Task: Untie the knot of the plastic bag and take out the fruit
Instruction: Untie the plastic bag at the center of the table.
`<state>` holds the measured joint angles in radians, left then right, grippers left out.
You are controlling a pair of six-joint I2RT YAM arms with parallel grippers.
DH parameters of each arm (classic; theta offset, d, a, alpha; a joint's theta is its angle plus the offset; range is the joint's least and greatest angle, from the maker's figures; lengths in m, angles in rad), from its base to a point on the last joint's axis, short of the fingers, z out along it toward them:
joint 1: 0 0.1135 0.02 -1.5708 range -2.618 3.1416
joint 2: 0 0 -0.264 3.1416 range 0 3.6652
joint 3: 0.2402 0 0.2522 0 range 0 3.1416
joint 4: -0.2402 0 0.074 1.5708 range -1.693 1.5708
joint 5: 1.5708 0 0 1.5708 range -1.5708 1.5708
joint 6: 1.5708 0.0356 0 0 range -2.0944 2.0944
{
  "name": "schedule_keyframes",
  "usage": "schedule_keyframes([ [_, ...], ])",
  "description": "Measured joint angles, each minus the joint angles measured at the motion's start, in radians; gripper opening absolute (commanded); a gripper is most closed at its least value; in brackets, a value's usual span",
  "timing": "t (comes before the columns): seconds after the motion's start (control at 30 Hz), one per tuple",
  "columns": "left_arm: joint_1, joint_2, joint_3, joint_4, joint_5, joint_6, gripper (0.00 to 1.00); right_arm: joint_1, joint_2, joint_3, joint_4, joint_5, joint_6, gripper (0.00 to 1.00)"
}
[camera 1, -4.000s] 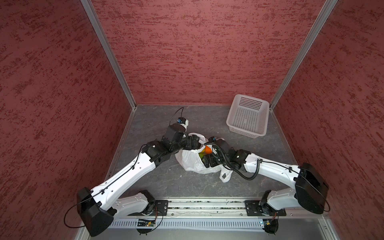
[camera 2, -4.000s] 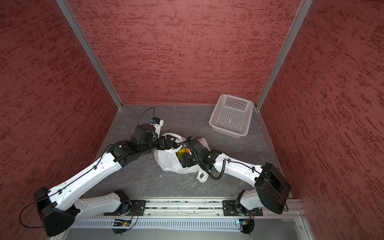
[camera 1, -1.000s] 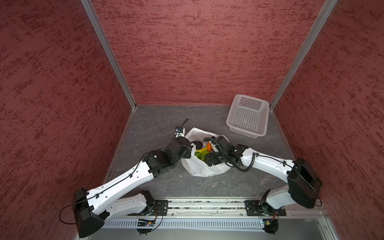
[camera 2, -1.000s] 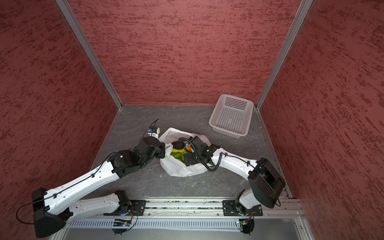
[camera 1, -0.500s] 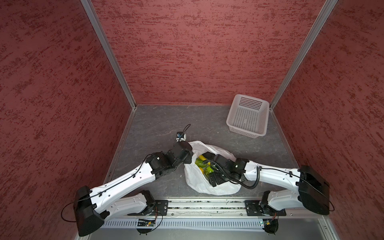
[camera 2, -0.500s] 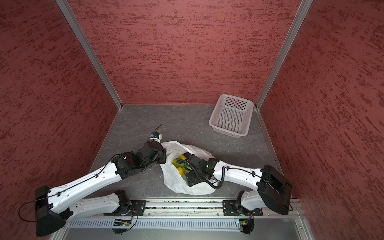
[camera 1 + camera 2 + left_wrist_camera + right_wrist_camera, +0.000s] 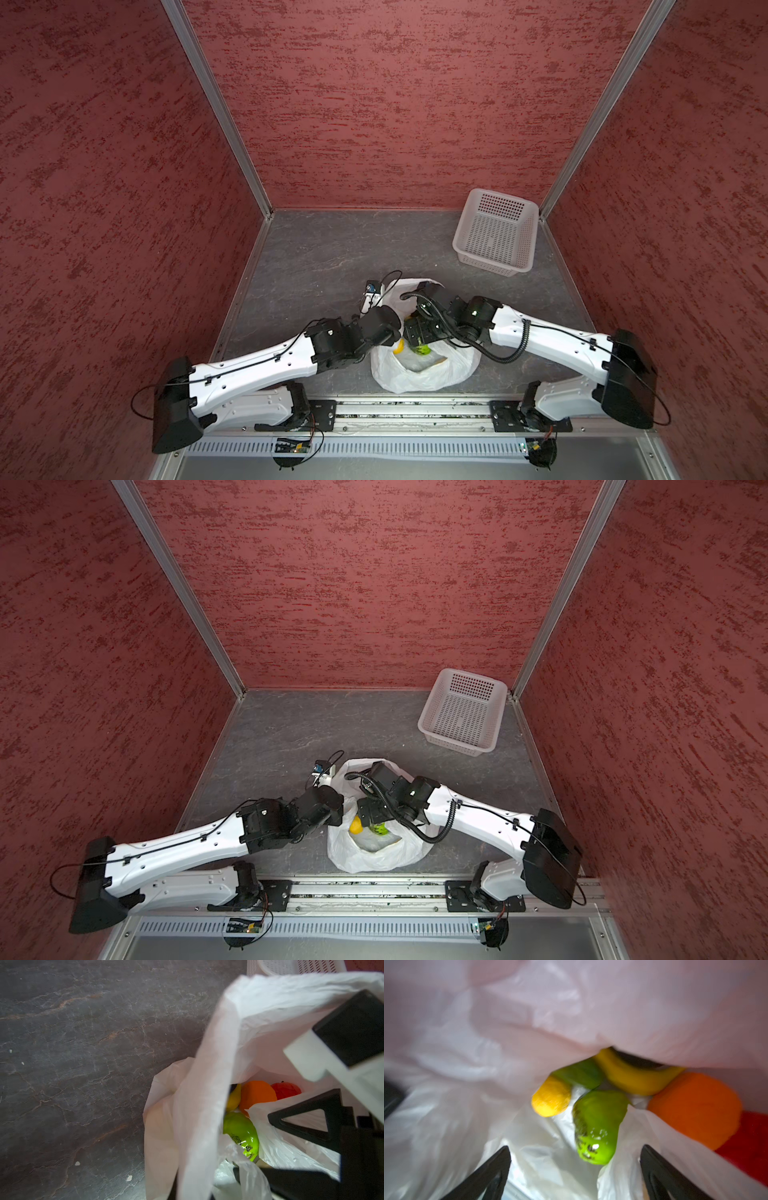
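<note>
right gripper (image 7: 575,1148): fingers (image 7: 488,1172) spread wide, nothing clamped. Both tips sit down inside the plastic bag (image 7: 415,376). A bright green fruit (image 7: 596,1126) lies in the gap just ahead of them; can't tell if there is contact. A flap of bag film drapes over one finger.

left gripper (image 7: 395,334): pinched fully shut on a band of the bag's rim. That band runs taut across the left wrist view and buries the fingertips. This side of the mouth stands lifted and open.

the fruit (image 7: 257,1093) in view is all inside the bag, bunched together. The lemon (image 7: 551,1099) touches a darker green piece (image 7: 577,1073), with the banana (image 7: 633,1078) behind them. The orange (image 7: 695,1109) sits against a red piece (image 7: 747,1147). Focus is soft in the right wrist view.

In both top views the bag sits on the grey table (image 7: 316,266) near the front rail, between the two arms. The white perforated basket (image 7: 492,232) stands in the far corner on the right arm's side, well apart from the bag.
</note>
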<state>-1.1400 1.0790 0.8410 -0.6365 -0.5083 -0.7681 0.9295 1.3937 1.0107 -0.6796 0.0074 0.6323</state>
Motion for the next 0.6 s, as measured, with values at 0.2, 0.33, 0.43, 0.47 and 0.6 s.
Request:
schedule_keyframes([
  [0.2, -0.053, 0.016, -0.011, 0.01, -0.088, -0.066, 0.0, -0.208, 0.0, -0.017, 0.01, 0.172, -0.094, 0.98],
  [0.33, -0.061, 0.047, -0.011, 0.027, -0.115, -0.092, 0.0, -0.307, 0.037, -0.002, 0.036, 0.245, -0.179, 0.98],
  [0.43, -0.061, 0.082, -0.01, 0.047, -0.125, -0.095, 0.0, -0.33, 0.084, 0.017, 0.045, 0.264, -0.231, 0.98],
  [0.47, -0.061, 0.095, -0.008, 0.053, -0.126, -0.095, 0.0, -0.333, 0.091, 0.02, 0.044, 0.257, -0.245, 0.98],
  [0.6, -0.063, 0.124, 0.003, 0.08, -0.126, -0.092, 0.0, -0.334, 0.072, 0.026, 0.021, 0.175, -0.271, 0.98],
])
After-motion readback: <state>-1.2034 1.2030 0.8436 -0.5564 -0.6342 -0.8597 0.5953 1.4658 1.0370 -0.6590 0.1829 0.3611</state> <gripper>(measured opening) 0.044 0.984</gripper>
